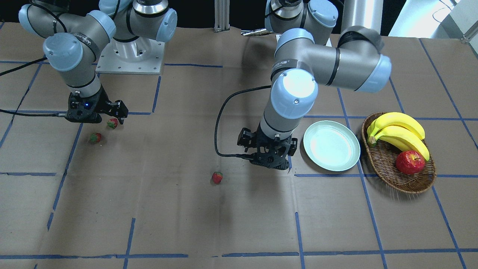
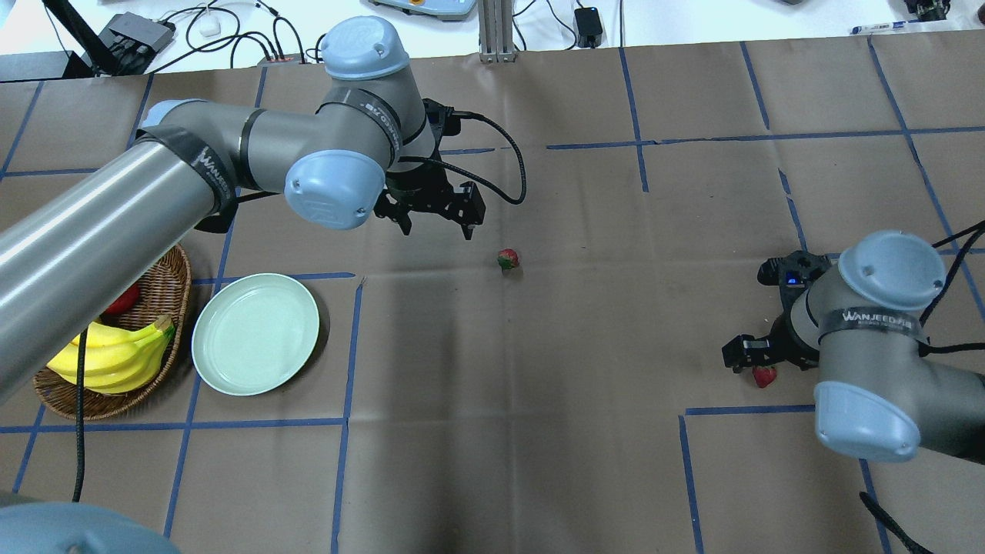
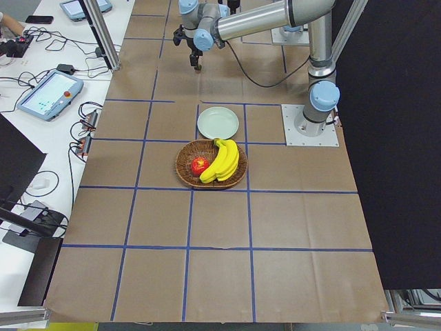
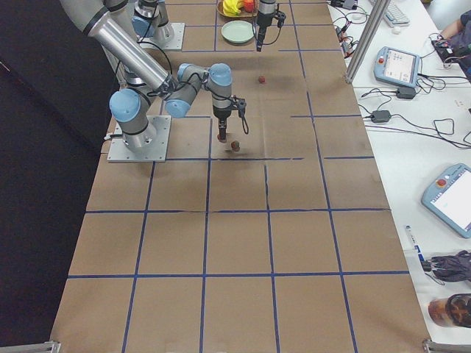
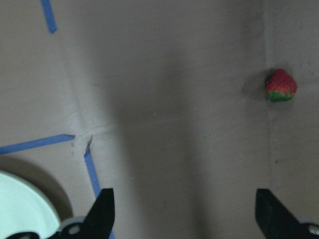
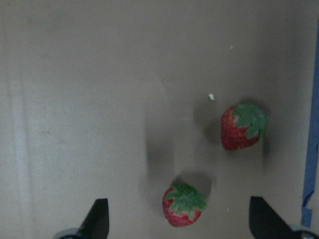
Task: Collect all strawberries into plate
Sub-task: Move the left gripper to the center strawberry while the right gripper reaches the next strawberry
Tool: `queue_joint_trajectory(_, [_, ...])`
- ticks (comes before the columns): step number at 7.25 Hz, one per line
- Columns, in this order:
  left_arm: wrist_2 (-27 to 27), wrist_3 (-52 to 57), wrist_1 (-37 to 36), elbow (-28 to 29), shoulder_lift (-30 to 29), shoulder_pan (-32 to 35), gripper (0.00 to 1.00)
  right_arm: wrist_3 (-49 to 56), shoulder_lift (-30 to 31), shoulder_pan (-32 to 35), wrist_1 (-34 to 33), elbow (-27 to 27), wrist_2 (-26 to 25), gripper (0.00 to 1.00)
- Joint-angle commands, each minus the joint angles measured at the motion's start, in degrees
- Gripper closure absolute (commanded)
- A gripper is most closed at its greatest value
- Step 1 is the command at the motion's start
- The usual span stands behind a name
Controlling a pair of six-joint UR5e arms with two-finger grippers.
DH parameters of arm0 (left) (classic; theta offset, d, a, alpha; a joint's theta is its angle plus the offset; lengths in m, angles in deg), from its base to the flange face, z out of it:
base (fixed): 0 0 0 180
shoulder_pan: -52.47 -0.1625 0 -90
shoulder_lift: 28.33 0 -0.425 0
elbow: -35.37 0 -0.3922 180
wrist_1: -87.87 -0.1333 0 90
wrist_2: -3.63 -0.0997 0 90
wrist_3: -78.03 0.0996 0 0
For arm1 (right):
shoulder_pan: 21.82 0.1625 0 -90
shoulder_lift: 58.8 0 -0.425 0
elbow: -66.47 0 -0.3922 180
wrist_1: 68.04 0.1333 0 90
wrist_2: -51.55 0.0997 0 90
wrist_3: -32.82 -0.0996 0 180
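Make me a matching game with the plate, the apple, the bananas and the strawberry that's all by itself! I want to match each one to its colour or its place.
Things:
1 plate
2 apple
3 bananas
4 lone strawberry

Matches:
A yellow
B red, lying on the table
C pale green, empty
D red, in the basket

Pairs: 1-C, 2-D, 3-A, 4-B

Robotics lab, teach pendants (image 3: pixel 47 95) on side benches (image 4: pixel 441 151), aluminium frame post (image 2: pixel 489 31), paper-covered table (image 1: pixel 239 224) taped in blue grid
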Motion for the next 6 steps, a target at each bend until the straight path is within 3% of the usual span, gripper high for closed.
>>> queue_joint_trajectory(1, [1.6,-0.5,-7.2,0.2,-5.4,1.8,0.0,-0.6,-0.4,-0.4,-1.5,-2.6,0.3,0.0])
queue_joint_trajectory(2, [1.5,-0.8,-7.6,0.4,-6.5,2.6,0.0,-0.6,-0.7,-0.4,-1.7,-1.9,0.5,0.01])
queue_joint_trajectory(6, [4.1,-1.5,-10.9,0.5,-10.2,4.1,0.05,-0.6,-2.7,-0.4,-2.1,0.0,0.6,0.26])
